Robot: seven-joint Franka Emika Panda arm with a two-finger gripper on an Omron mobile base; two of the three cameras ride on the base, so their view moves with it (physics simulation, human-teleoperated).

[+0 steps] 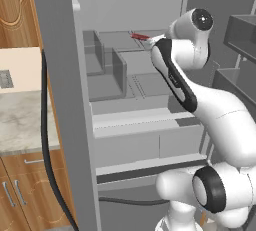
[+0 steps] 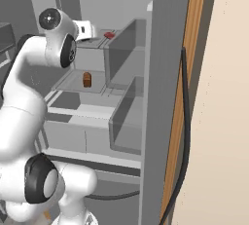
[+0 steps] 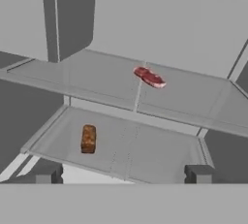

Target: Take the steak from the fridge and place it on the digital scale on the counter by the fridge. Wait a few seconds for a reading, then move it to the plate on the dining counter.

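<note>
1. The fridge [image 1: 130, 5] stood open, and the white arm reached into it from the front.
2. The steak [image 3: 149, 77] lay flat on an upper shelf [image 3: 193, 94] inside the fridge, near the middle of that shelf and close to the seam between its two panels.
3. In the left base view the steak [image 1: 140, 37] showed as a thin red strip just beside the upper part of the arm; in the right base view it [image 2: 109, 35] lay on the shelf a little past the white wrist.
4. The end effector [image 3: 121, 173] was fully open, with its two dark fingertips [image 3: 47, 174] wide apart, and it held nothing.
5. It was in front of the shelves, apart from the steak and not touching it.
6. A small brown block [image 3: 88, 138] stood on the lower shelf [image 3: 160, 155], to the left and below the steak as the hand camera saw it.
7. The same brown block [image 2: 87, 79] was seen on the glass shelf in the right base view, beside a grey boxy drawer [image 2: 126, 53].
8. To the left of the fridge there was the worktop [image 1: 22, 120] of marbled stone over brown wooden cabinets [image 1: 25, 195] with silver bar handles.
9. A black cable [image 1: 47, 140] hung down along the edge of the fridge wall.
</note>
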